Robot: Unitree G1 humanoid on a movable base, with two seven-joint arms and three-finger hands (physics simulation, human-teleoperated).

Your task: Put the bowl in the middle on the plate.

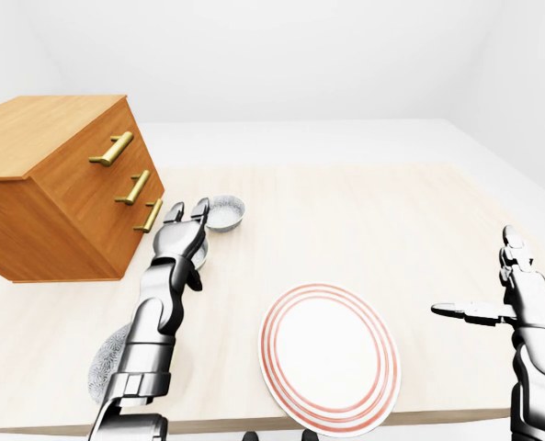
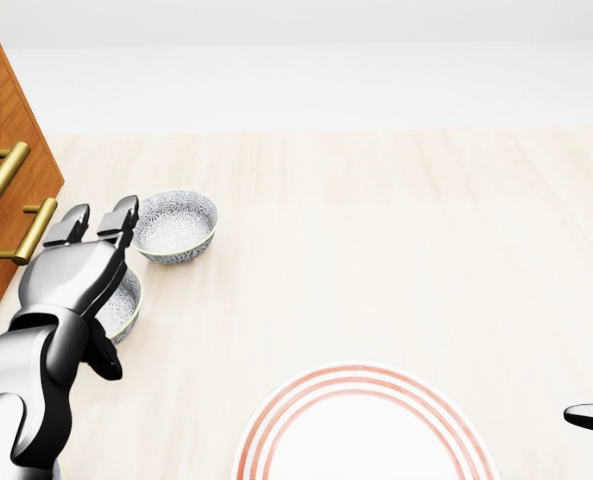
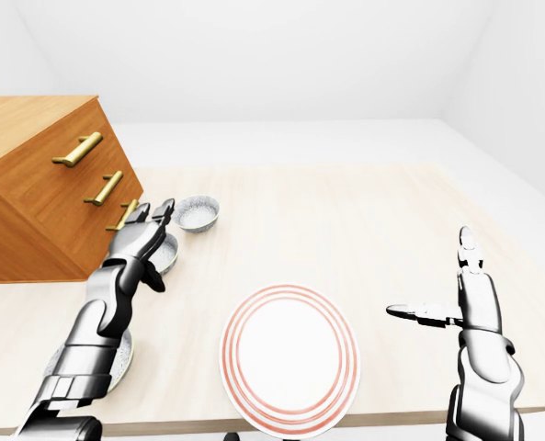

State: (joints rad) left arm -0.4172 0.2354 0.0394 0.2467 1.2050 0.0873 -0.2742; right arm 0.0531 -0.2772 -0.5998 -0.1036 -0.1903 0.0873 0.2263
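Three patterned bowls stand in a row along the table's left side. The far bowl (image 2: 176, 225) is in full view and the near bowl (image 1: 105, 366) lies by the table's bottom edge. My left hand (image 2: 98, 262) hovers open over the middle bowl (image 2: 124, 300) and hides most of it; its fingers (image 2: 124, 215) point toward the far bowl and its thumb hangs on the near side. The red-ringed white plate (image 1: 329, 358) lies at bottom centre. My right hand (image 3: 445, 308) is open and flat at the right, away from everything.
A wooden dresser (image 1: 61, 184) with brass handles stands at the table's left, close beside the bowls. The light wooden table (image 1: 373, 220) stretches right of the bowls and above the plate. Its bottom edge runs just under the plate.
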